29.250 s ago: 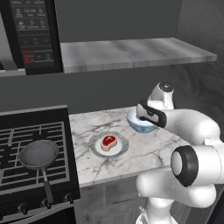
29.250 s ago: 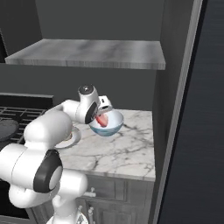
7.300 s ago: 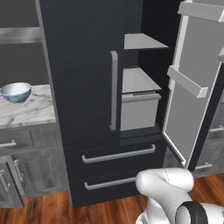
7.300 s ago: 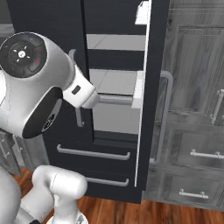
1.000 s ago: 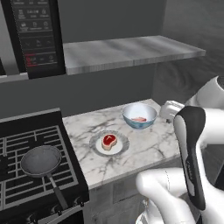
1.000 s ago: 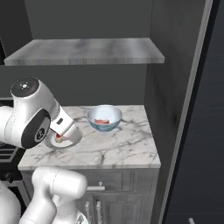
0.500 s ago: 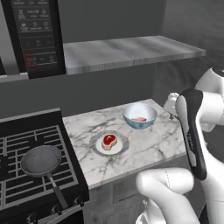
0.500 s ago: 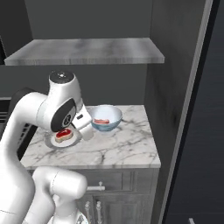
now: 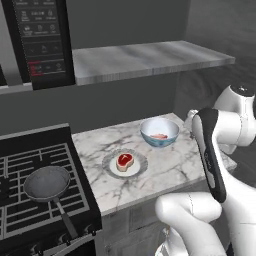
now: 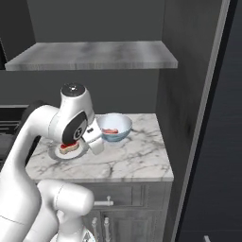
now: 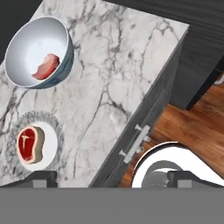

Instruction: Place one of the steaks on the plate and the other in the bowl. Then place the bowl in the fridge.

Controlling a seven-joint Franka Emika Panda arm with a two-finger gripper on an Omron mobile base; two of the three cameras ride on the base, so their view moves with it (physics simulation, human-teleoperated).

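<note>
Over the last second our arm swung: the forearm still stands tall at the right of the left base view, and in the right base view the wrist has moved from the counter's left edge toward the bowl. Base is parked again at the marble counter (image 9: 165, 172); seconds ago we faced the fridge with its door open. Our read: both steaks are placed, door is ready, and this is the approach to pick up the bowl.

Near to far:
- Gripper (image 11: 111, 179): fingers spread wide, nothing between them, hovering high over the counter's front edge with cabinet front (image 11: 144, 127) and wood floor (image 11: 192, 131) below. Camera looks almost straight down.
- In the right base view the hand sits just beside the plate, at about 8 o'clock from the bowl, not touching it.
- Plate (image 9: 111, 165) carries the red-centred steak (image 9: 124, 161); at 9 o'clock of it, the stove (image 9: 30, 200) with a dark frying pan (image 9: 47, 182).
- Bowl (image 9: 159, 132) upright at 1 o'clock from the plate, well apart, with the pale pink steak (image 9: 160, 136) inside.
- Beyond: stone shelf (image 9: 145, 57), microwave (image 9: 37, 42) at 11 o'clock.
- Fridge side (image 10: 222, 142) stands at 3 o'clock of the counter in the right base view.
</note>
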